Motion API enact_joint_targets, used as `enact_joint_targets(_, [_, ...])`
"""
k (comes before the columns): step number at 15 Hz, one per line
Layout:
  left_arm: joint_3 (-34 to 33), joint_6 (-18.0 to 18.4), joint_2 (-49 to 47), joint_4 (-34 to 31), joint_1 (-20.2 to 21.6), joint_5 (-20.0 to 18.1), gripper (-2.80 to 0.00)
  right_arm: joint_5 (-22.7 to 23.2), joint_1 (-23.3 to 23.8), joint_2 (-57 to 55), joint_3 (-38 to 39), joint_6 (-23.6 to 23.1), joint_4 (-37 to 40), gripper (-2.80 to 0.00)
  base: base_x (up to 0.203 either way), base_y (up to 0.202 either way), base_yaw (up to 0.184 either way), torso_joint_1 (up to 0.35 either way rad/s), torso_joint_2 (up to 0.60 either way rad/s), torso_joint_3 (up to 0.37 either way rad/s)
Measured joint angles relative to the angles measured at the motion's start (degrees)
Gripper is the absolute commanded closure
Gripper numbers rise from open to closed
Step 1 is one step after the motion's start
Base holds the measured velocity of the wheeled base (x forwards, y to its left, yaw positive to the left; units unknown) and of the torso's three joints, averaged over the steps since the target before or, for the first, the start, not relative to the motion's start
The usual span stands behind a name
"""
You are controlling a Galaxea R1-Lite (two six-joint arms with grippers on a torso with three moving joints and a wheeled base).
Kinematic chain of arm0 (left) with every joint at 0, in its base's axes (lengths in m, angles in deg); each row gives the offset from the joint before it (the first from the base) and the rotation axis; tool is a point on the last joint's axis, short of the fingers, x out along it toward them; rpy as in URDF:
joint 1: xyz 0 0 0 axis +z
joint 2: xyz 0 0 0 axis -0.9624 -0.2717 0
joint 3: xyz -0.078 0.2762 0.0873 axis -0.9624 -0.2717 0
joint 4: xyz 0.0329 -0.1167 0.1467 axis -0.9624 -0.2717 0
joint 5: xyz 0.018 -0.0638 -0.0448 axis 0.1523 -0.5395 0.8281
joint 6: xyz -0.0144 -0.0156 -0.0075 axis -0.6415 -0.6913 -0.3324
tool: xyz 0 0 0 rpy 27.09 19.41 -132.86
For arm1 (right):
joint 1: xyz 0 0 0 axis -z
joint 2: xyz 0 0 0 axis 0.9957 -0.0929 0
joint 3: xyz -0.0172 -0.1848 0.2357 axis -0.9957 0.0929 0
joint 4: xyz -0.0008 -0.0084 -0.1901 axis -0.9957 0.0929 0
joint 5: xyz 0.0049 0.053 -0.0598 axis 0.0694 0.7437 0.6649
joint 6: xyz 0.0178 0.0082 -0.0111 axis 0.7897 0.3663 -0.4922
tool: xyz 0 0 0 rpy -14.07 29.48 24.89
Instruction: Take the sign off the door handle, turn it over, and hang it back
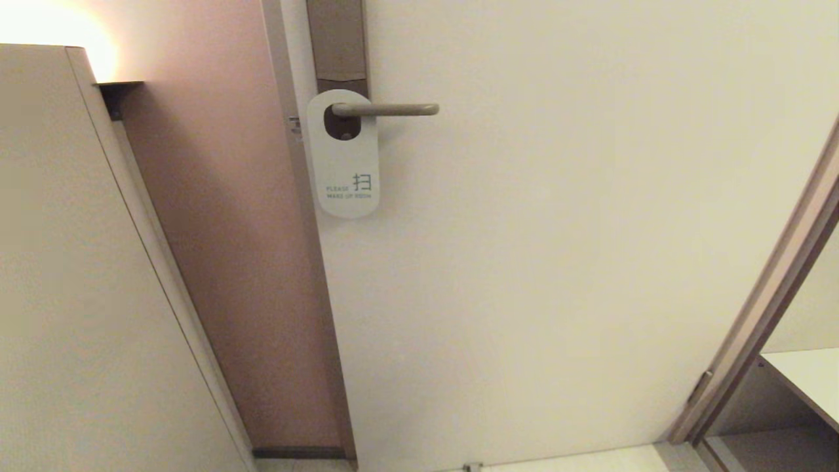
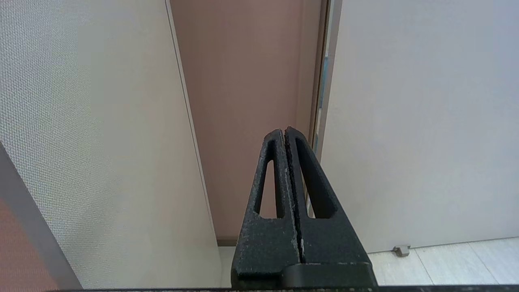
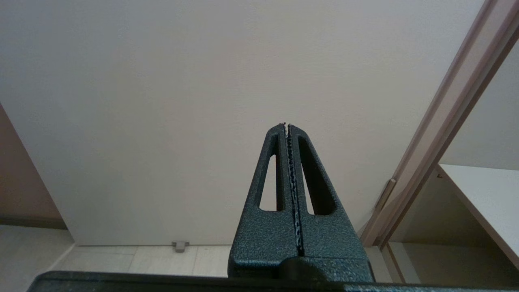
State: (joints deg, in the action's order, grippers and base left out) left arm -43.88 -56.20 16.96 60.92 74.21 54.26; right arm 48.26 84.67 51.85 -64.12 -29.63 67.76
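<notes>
From the head view, the sign (image 1: 343, 157) hangs white side out on the door handle (image 1: 387, 109), its oval hole threaded over the lever close to the brown backplate (image 1: 338, 46); neither arm shows here, so both tools sit well apart from it, low and out of frame. The likely trouble is a flat card lying against the door (image 1: 557, 262): a pinch may slide off its edge, or a pull along the lever may snag the hole and drop the card to the floor. In the left wrist view, the left tool (image 2: 285, 130) is fully closed on nothing, aimed at the door edge near the floor, no sign visible. In the right wrist view, the right tool (image 3: 286, 125) is likewise closed and empty, facing bare door, the sign out of sight.
</notes>
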Motion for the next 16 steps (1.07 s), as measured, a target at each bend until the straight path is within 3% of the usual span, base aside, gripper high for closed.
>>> enact_joint_targets(16, [0.0,0.01,0.0,-0.02,0.18,0.01,0.0,0.0,0.02,0.0,0.0,0.48,0.0,0.0,0.0,0.0,0.0,0.0,0.0,0.0])
